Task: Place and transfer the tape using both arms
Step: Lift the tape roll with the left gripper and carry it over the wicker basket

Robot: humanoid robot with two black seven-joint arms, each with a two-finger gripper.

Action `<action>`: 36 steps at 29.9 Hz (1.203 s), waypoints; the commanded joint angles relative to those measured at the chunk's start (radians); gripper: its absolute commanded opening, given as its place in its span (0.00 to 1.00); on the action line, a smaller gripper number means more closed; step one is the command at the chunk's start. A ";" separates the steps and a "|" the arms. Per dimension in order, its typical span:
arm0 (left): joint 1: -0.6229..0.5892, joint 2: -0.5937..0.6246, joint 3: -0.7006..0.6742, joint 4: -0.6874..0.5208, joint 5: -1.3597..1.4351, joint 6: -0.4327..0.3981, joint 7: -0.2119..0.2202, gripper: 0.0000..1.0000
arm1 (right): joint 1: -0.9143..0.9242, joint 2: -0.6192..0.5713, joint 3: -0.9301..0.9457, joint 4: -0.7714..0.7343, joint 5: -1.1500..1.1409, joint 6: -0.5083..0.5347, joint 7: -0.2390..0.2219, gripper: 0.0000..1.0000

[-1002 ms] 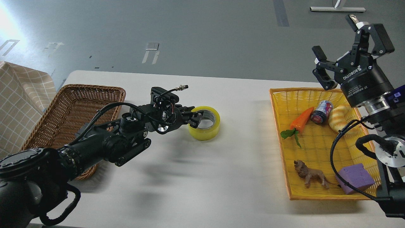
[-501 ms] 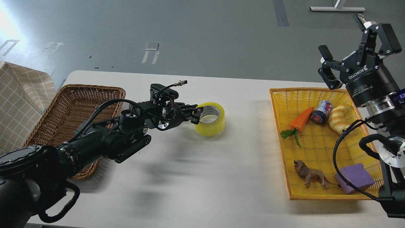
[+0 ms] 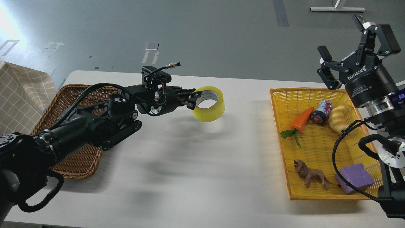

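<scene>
The tape (image 3: 212,109), a yellow translucent roll with a grey-white core, hangs above the white table (image 3: 196,177), tilted, its shadow on the table below it. My left gripper (image 3: 193,98) is shut on the roll's left wall, one finger inside the ring and one outside. My left arm reaches in from the lower left over the brown basket. My right gripper (image 3: 345,47) is open and empty, held high above the far end of the yellow basket (image 3: 286,158), far from the tape.
A brown wicker basket (image 3: 79,98) stands at the left. The yellow basket holds a toy carrot (image 3: 302,120), a can (image 3: 321,110), a bread toy (image 3: 338,118), a lion figure (image 3: 311,177) and a purple block (image 3: 356,177). A checked cloth (image 3: 19,95) lies far left.
My left gripper has lifted the tape off the table and carried it up and slightly right. My right gripper has stayed almost in place, still open.
</scene>
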 commanded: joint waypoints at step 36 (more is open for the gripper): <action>0.139 0.810 0.003 -0.137 -0.071 0.091 -0.206 0.00 | 0.022 0.005 -0.012 -0.138 0.000 0.000 0.000 1.00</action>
